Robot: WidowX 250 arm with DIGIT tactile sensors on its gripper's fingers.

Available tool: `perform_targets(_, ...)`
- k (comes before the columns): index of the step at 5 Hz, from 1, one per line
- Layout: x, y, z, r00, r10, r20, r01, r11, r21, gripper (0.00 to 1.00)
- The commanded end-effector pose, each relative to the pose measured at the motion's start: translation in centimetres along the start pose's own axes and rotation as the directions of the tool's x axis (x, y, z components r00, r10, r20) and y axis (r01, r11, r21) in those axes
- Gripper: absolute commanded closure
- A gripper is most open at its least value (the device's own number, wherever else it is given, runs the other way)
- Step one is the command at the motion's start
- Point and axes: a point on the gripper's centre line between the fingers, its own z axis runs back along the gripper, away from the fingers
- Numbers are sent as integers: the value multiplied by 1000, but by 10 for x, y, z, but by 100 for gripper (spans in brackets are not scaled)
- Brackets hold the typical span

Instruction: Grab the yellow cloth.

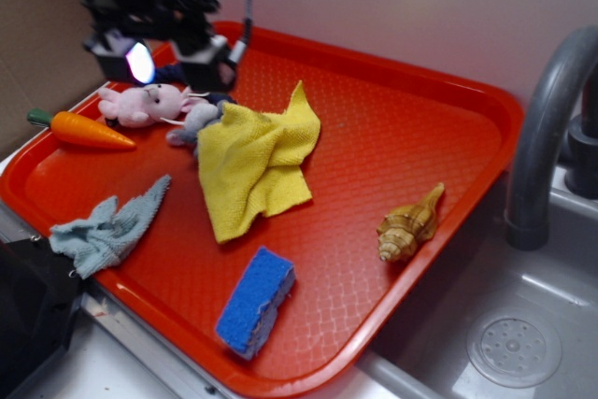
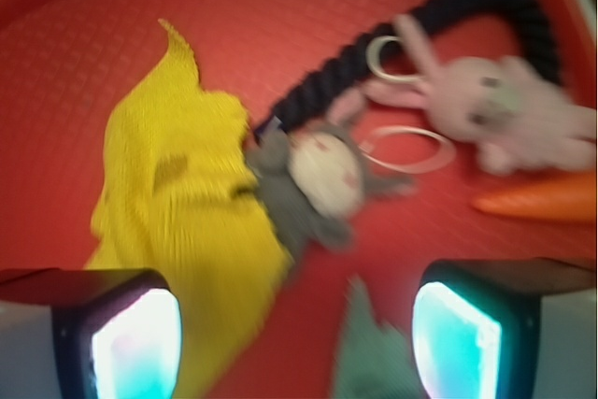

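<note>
The yellow cloth (image 1: 254, 159) lies crumpled near the middle of the red tray (image 1: 411, 128). In the wrist view the yellow cloth (image 2: 177, 193) fills the left side, blurred. My gripper (image 1: 166, 61) hangs above the tray's back left corner, over the soft toys and left of the cloth, not touching it. In the wrist view my gripper (image 2: 294, 343) is open and empty, its two fingers wide apart, with the cloth's edge near the left finger (image 2: 131, 338).
A pink rabbit toy (image 1: 140, 105) and a grey toy (image 1: 194, 123) lie beside the cloth's back left corner. An orange carrot (image 1: 84, 130), a pale blue-grey cloth (image 1: 107, 229), a blue sponge (image 1: 255, 301) and a shell (image 1: 408, 224) lie on the tray. A sink faucet (image 1: 547, 119) stands right.
</note>
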Motion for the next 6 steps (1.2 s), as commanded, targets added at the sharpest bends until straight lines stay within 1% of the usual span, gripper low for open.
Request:
perform_targets(1,-27,-24,-11,998,13,65,-4,992,-130,0)
perform_targets(2,-43,-27,-18,997,64,-46,-70,987,-146,0)
perform_targets(3,-46,-34,-30,999,-17,-51,8,984,-178,0)
perform_targets(4,-35,-41,-53,996,-83,-23,77,977,-197,0)
perform_targets(5,-27,-42,-56,986,-162,40,167,957,-235,0)
perform_targets(6,-26,-35,-57,990,-133,44,140,965,-222,100)
